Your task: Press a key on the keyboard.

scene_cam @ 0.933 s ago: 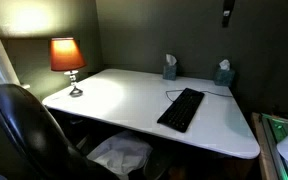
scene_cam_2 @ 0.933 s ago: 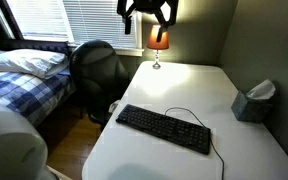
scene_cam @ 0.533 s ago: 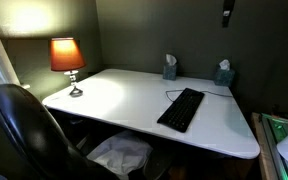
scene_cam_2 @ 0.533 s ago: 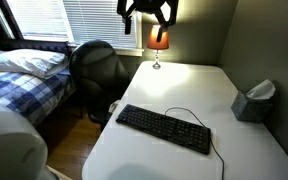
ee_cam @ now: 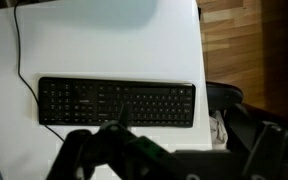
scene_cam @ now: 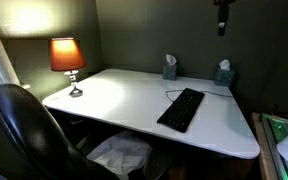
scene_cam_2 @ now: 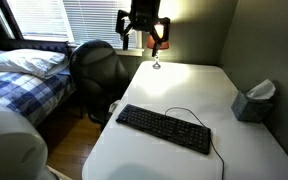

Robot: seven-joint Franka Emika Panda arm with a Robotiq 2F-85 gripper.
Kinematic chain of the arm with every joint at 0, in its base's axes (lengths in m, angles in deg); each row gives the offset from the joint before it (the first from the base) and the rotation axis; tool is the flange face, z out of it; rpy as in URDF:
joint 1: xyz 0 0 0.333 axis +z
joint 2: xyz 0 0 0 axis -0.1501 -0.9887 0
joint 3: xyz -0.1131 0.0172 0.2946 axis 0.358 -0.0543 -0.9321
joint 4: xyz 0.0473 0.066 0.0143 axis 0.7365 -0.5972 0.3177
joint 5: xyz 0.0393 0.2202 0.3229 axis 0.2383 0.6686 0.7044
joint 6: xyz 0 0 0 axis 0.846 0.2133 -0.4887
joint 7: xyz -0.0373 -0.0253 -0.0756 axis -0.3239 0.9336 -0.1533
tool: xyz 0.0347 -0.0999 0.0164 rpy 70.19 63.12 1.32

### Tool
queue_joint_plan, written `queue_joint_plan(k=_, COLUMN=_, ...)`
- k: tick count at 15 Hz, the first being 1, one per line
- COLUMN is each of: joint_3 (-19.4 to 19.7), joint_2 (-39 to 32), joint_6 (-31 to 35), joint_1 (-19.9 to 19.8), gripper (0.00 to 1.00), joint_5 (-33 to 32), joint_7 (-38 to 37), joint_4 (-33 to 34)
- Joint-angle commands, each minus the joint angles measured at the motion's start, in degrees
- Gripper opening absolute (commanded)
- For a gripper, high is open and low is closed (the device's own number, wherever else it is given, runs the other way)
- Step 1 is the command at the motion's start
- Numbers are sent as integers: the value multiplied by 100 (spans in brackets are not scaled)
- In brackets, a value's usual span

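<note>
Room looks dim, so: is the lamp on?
On. The lamp shade glows orange and throws a bright patch on the wall and desk.

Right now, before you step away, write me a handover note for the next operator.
Gripper: open, empty, high above the desk and well clear of the keyboard.
Keyboard: lies flat on the white desk; the wrist view shows all of it beneath the gripper.
Done: nothing, no key pressed yet.
Left: descend over the keyboard and press one key.
</note>
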Motion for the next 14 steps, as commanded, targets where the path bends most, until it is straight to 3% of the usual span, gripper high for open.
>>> queue_joint_plan(k=1, joint_3=-194, joint_2=-346, joint_6=453, joint_1=-42, gripper=100, joint_5=-298, joint_7=-158, joint_4=-254)
queue_joint_plan(k=9, joint_3=-375, joint_2=-1320, joint_6=1277, joint_1=27, gripper=100, joint_5=-620, joint_7=-82, joint_4=-409)
queue_joint_plan(k=14, joint_3=-449, joint_2=-2018, joint_6=1293, joint_1=56, gripper=100, joint_5=-486, joint_7=-36, joint_4=-283)
